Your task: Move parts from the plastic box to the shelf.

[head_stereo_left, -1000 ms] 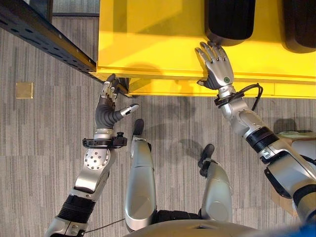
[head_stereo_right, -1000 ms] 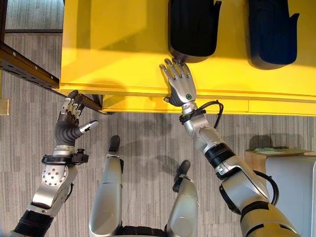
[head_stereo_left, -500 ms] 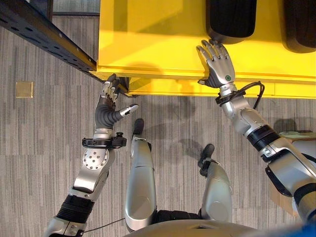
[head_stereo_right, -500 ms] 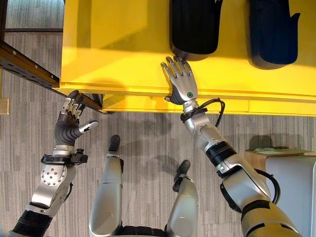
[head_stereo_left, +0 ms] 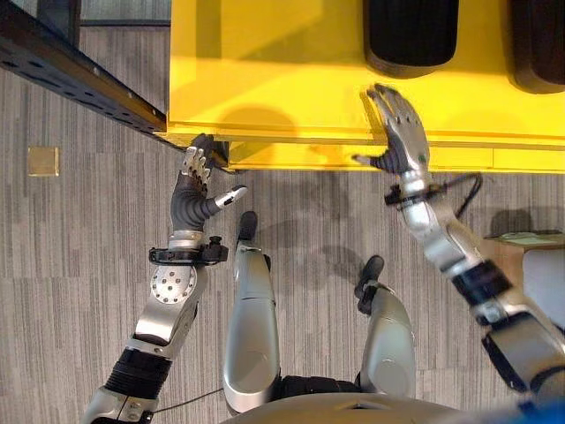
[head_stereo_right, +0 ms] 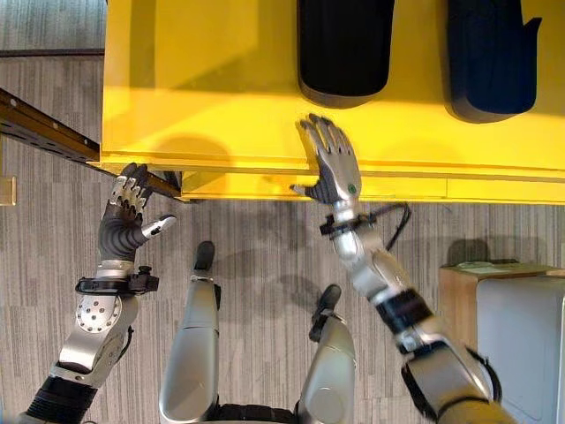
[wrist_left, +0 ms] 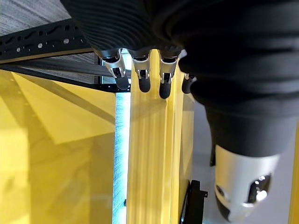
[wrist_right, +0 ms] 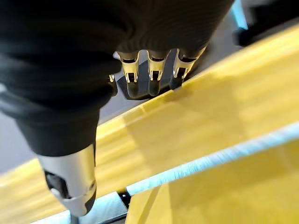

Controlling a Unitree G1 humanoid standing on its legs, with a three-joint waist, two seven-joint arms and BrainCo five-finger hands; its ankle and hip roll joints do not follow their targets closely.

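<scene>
On grey striped carpet [head_stereo_left: 79, 256], the yellow shelf lies beneath the right hand [head_stereo_right: 334, 168]'s released fingers, its black parts [head_stereo_right: 342, 49] cut off beyond them; the left hand [head_stereo_left: 196, 181]'s released fingers reach its corner.

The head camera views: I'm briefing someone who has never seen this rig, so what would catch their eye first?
The big yellow shelf spans the top of the view, with two black parts lying on it toward the right. The right hand hangs open over the shelf's near edge just below one part, holding nothing. The left hand, also open, sits at the shelf's near left corner beside a dark shelf rail.
</scene>
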